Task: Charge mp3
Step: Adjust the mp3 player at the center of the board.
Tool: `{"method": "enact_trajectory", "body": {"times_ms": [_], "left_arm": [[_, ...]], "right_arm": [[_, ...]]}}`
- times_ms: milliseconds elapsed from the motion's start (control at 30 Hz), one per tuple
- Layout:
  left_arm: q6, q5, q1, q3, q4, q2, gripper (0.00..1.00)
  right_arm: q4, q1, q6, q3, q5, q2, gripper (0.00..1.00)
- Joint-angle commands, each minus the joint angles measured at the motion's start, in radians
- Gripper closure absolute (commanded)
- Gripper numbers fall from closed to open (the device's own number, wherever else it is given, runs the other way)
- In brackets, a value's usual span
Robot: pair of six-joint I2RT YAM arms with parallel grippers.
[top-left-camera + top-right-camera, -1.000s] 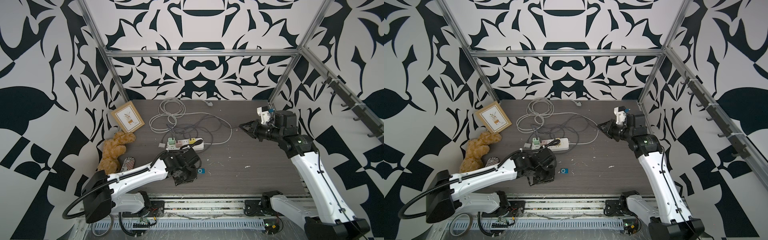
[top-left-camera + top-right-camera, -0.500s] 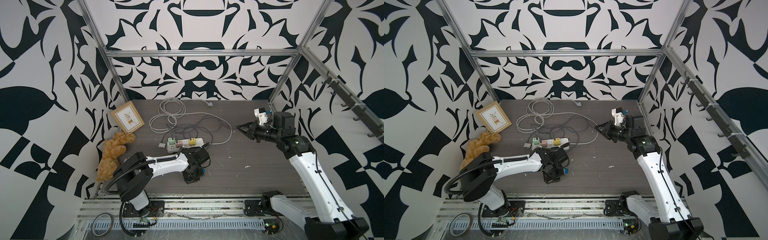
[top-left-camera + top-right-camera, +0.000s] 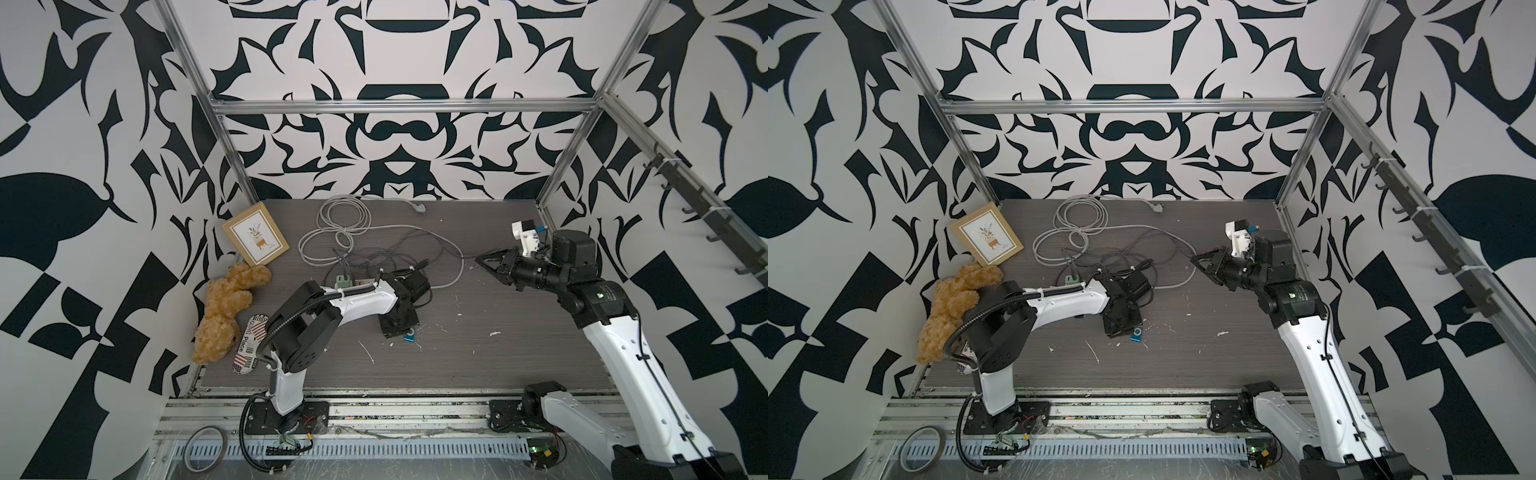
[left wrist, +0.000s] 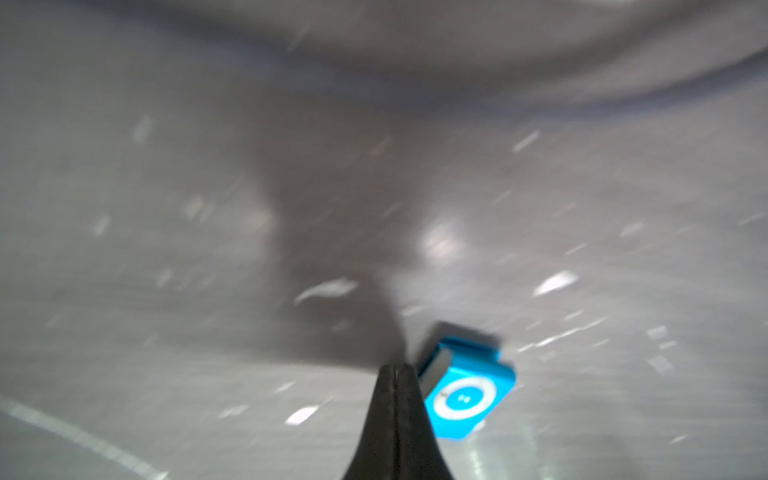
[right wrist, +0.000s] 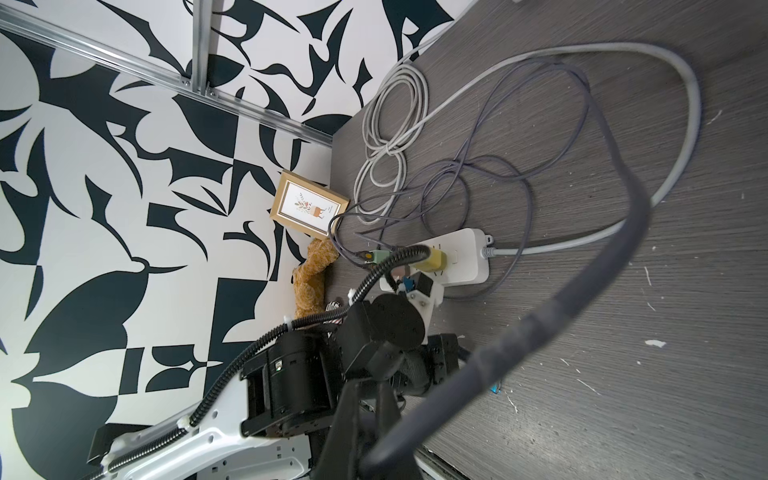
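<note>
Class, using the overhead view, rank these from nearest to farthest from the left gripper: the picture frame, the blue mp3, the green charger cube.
1. mp3: right beside the left gripper, on its front side.
2. green charger cube: just behind the left arm, mid-table.
3. picture frame: leaning in the far left corner.

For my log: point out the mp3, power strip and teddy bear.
mp3 [image 4: 464, 397]: left wrist view, control ring centre.
power strip [image 5: 467, 253]: right wrist view, white casing.
teddy bear [image 3: 226, 301]: a top view, its middle.
</note>
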Motion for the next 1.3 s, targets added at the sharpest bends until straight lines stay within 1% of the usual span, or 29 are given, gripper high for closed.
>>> {"method": "enact_trajectory", "body": {"times_ms": [0,67,167,233,300,367,400,433,467,600,633,700,733,800,933,1133,1267], "left_arm": [[0.053,-0.056,0.003,0.079,-0.094,0.036,1.0],[0.059,-0.061,0.002,0.077,-0.117,0.016,1.0],[0.051,-0.078,0.0,0.021,-0.148,-0.077,1.0],[0.069,-0.083,-0.008,0.018,-0.141,-0.128,0.74],[0.149,-0.045,-0.022,0.059,-0.098,-0.13,0.51],[0.272,0.006,-0.039,0.138,-0.117,-0.081,0.38],[0.339,0.023,-0.046,0.175,-0.162,-0.055,0.35],[0.402,0.043,-0.053,0.21,-0.2,-0.023,0.29],[0.455,0.047,-0.059,0.235,-0.238,0.002,0.26],[0.623,0.086,-0.065,0.236,-0.269,0.02,0.22],[0.672,0.109,-0.067,0.236,-0.268,0.023,0.18],[0.75,0.135,-0.074,0.236,-0.271,0.038,0.17],[0.791,0.142,-0.079,0.249,-0.299,0.055,0.17],[0.841,0.105,-0.09,0.27,-0.34,0.086,0.17],[0.894,0.062,-0.09,0.249,-0.32,0.116,0.19],[0.945,0.018,-0.086,0.271,-0.292,0.17,0.23],[0.959,0.018,-0.075,0.274,-0.278,0.198,0.28]], "right_arm": [[0.006,-0.004,-0.018,0.015,-0.021,-0.018,1.0],[-0.004,-0.004,-0.023,0.021,-0.022,-0.021,1.0],[-0.007,-0.004,-0.023,0.014,-0.021,-0.032,1.0],[-0.007,-0.004,-0.022,0.008,-0.022,-0.038,1.0],[-0.003,-0.004,-0.022,0.0,-0.022,-0.038,1.0],[0.001,-0.004,-0.021,0.0,-0.022,-0.037,1.0],[0.003,-0.004,-0.022,0.001,-0.024,-0.034,1.0],[0.003,-0.004,-0.024,0.004,-0.024,-0.033,1.0],[0.003,-0.006,-0.023,0.007,-0.023,-0.034,1.0],[0.0,-0.006,-0.033,0.014,-0.023,-0.035,1.0],[-0.002,-0.005,-0.032,0.015,-0.024,-0.035,1.0],[-0.001,-0.006,-0.031,0.014,-0.022,-0.032,1.0],[0.0,-0.005,-0.031,0.014,-0.022,-0.03,1.0],[0.0,-0.005,-0.032,0.015,-0.022,-0.026,1.0],[-0.001,-0.005,-0.033,0.021,-0.022,-0.021,1.0],[0.0,-0.005,-0.029,0.022,-0.022,-0.02,1.0],[0.0,-0.005,-0.023,0.018,-0.022,-0.026,1.0]]}}
